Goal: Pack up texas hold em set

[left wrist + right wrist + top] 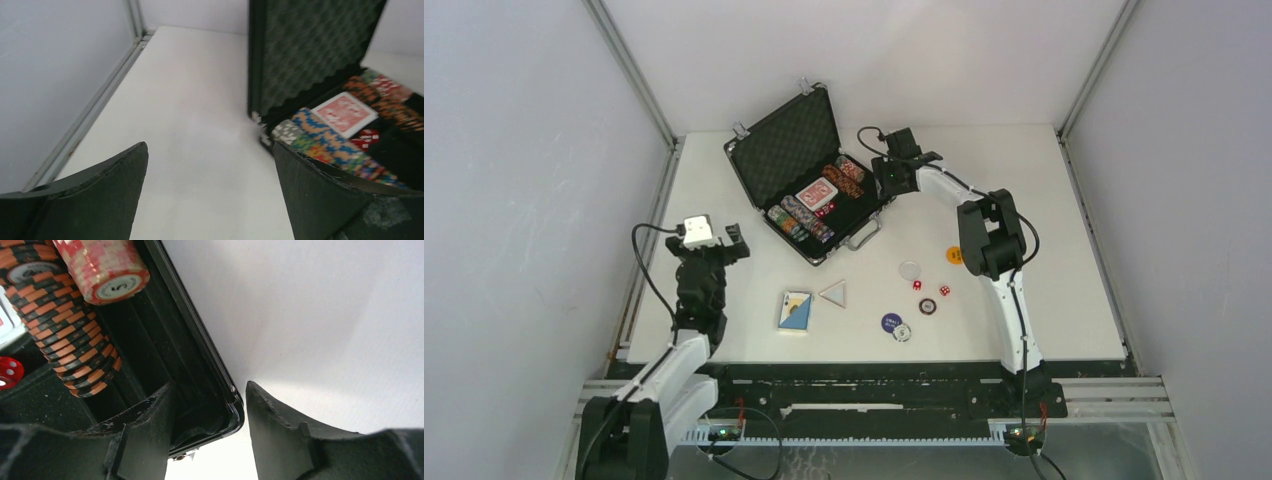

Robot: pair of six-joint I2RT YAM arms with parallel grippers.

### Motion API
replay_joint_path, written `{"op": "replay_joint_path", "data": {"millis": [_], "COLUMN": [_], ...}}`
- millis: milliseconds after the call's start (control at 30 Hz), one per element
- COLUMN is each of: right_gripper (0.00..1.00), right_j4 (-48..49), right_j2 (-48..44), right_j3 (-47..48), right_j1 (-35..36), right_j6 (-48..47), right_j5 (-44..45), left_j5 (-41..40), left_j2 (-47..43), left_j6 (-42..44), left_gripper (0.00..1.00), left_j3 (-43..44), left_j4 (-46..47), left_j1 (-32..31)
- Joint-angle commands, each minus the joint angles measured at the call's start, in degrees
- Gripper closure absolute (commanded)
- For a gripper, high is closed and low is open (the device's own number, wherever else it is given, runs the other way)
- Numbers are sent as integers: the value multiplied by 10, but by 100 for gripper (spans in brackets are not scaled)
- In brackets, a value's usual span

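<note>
Right gripper (882, 182) stands partly spread astride the right corner wall of the open briefcase (786, 148), one finger inside, one outside with a gap. Left gripper (210, 150) hangs spread wide over bare table (200, 90) left of the briefcase. A blue card deck (795, 310), dice (917, 285) and discs (891, 322) lie loose in front of it.

One briefcase (789, 150). Two card decks: red deck (816, 194), blue deck (795, 310). Two loose dice (917, 285) on the desk (1024, 200). Three discs (954, 254), two loose chips (928, 306). One triangle (832, 292). Chip rows (799, 215) in the case: several, exact count unclear.
</note>
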Motion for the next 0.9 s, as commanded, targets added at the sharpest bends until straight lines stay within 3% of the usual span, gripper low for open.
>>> {"op": "replay_joint_path", "data": {"millis": [0, 133, 200, 267, 367, 467, 567, 733, 867], "right_gripper": [39, 46, 53, 54, 54, 55, 55, 57, 56], "right_j4": [-27, -34, -38, -47, -66, -76, -88, -84, -83], "right_j2": [0, -12, -13, -12, -15, -24, -33, -67, -96], "right_j3": [21, 4, 1, 2, 0, -20, -37, -93, -143], "right_j1": [-2, 5, 7, 10, 19, 28, 30, 36, 47], "right_j6": [18, 20, 27, 33, 34, 24, 21, 30, 33], "right_j5": [12, 52, 57, 60, 82, 107, 115, 123, 134], "left_j5": [-5, -24, -57, -85, -69, -33, -40, 40, 19], "left_j2": [-46, -47, -36, -28, -23, -3, 14, 14, 1], "left_j6": [-49, -123, -131, -130, -162, -190, -187, -174, -183], "left_gripper": [0, 0, 0, 0, 0, 0, 0, 0, 0], "left_j3": [46, 95, 143, 160, 156, 194, 199, 186, 177], "left_j4": [-85, -180, -280, -312, -313, -379, -377, -347, -348], "left_j1": [-47, -105, -126, -148, -167, -174, -195, -195, -195]}}
